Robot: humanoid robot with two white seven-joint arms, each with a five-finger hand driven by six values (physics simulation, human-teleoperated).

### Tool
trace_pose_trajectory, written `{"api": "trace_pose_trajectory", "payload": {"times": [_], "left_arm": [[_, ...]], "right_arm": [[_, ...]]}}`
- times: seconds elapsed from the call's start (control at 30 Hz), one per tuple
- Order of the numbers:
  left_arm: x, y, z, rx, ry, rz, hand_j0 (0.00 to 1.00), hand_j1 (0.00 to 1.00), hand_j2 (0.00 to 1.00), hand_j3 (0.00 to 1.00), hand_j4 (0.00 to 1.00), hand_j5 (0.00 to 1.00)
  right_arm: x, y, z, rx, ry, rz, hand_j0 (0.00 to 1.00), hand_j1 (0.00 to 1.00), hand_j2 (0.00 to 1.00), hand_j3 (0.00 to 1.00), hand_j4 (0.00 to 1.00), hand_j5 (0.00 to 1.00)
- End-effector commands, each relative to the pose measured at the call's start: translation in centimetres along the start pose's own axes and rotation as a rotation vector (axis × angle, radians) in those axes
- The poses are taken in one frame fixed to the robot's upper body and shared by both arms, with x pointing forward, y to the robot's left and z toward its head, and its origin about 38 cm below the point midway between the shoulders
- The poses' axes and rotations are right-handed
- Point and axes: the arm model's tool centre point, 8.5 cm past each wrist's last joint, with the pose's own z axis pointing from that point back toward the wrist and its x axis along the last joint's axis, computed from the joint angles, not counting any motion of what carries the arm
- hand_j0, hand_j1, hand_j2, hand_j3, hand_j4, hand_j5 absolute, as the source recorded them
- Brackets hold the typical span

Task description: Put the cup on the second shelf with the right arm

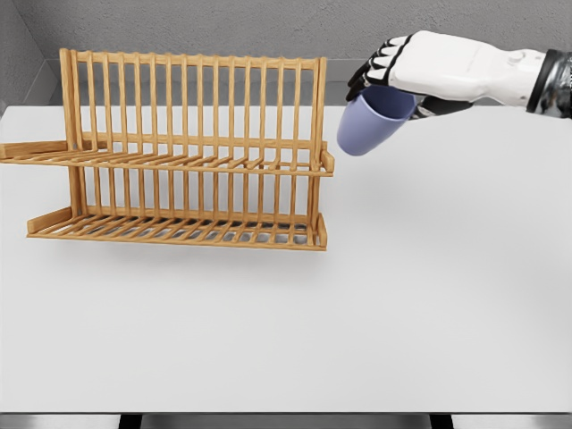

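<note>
Carrying step: the cup is held in the air to the right of the rack, not yet over a shelf.

The white table (429,304) bears a wooden rack (192,152) with two slatted shelves, the upper shelf (179,161) above the lower shelf (179,231), both bare. The right hand (407,76), fingers wrapped on the tilted blue cup (371,123), hangs just beside the rack's right end post (319,116). The next move probably calls for travel leftward, clearing that post and the upright slats, before lowering; which shelf counts as second cannot be told.

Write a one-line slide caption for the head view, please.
Right hand holds a tilted lavender cup just right of the two-tier wooden dish rack.
</note>
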Motion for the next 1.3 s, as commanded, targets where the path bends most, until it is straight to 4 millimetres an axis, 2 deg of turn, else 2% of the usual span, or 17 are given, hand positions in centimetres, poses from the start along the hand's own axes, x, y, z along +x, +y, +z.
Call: {"api": "trace_pose_trajectory", "payload": {"times": [0.0, 0.3, 0.83, 0.9, 0.93, 1.07, 1.1, 1.13, 1.17, 1.23, 1.27], "left_arm": [[0.0, 0.0, 0.0, 0.0, 0.0, 0.0, 1.0, 1.0, 1.0, 1.0, 1.0, 1.0], [0.0, 0.0, 0.0, 0.0, 0.0, 0.0, 1.0, 1.0, 1.0, 1.0, 1.0, 1.0], [0.0, 0.0, 0.0, 0.0, -0.001, 0.0, 1.0, 1.0, 1.0, 1.0, 1.0, 1.0], [0.0, 0.0, 0.0, 0.0, 0.0, 0.0, 1.0, 1.0, 1.0, 1.0, 1.0, 1.0], [0.0, 0.0, 0.0, 0.0, -0.001, 0.0, 1.0, 1.0, 1.0, 1.0, 1.0, 1.0], [0.0, 0.0, 0.0, 0.0, 0.0, 0.0, 1.0, 1.0, 1.0, 1.0, 1.0, 1.0], [0.0, 0.0, 0.0, 0.0, 0.0, 0.0, 1.0, 1.0, 1.0, 1.0, 1.0, 1.0], [0.0, 0.0, 0.0, -0.002, 0.0, 0.0, 1.0, 1.0, 1.0, 1.0, 1.0, 1.0], [0.0, 0.0, 0.0, 0.0, 0.0, 0.0, 1.0, 1.0, 1.0, 1.0, 1.0, 1.0], [0.0, 0.0, 0.0, 0.0, -0.001, 0.0, 1.0, 1.0, 1.0, 1.0, 1.0, 1.0], [0.0, 0.0, 0.0, 0.0, 0.0, 0.0, 1.0, 1.0, 1.0, 1.0, 1.0, 1.0]], "right_arm": [[0.7, -0.6, -0.6, -0.019, -0.024, 0.011, 0.72, 0.72, 0.72, 0.72, 0.72, 0.72], [2.8, -2.5, -2.4, -0.065, -0.095, 0.053, 0.72, 0.72, 0.72, 0.72, 0.72, 0.72], [4.5, -1.0, -4.2, -0.014, -0.158, 0.05, 0.73, 0.73, 0.73, 0.73, 0.73, 0.73], [4.6, -1.0, -4.4, -0.018, -0.162, 0.049, 0.78, 0.78, 0.78, 0.78, 0.78, 0.78], [4.7, -1.0, -4.4, -0.019, -0.164, 0.048, 1.0, 1.0, 1.0, 1.0, 1.0, 1.0], [4.3, -1.6, -4.0, -0.032, -0.152, 0.053, 1.0, 1.0, 1.0, 1.0, 1.0, 1.0], [3.3, -2.6, -2.6, -0.067, -0.112, 0.057, 1.0, 1.0, 1.0, 1.0, 1.0, 1.0], [1.6, -4.2, 0.0, -0.125, -0.038, 0.061, 1.0, 1.0, 1.0, 1.0, 1.0, 1.0], [-0.7, -4.4, 3.9, -0.157, 0.071, 0.049, 1.0, 1.0, 1.0, 1.0, 1.0, 1.0], [-3.8, -2.8, 9.0, -0.197, 0.223, -0.023, 1.0, 1.0, 1.0, 1.0, 1.0, 1.0], [-4.7, -0.6, 10.9, -0.163, 0.277, -0.069, 1.0, 1.0, 1.0, 1.0, 1.0, 1.0]]}}
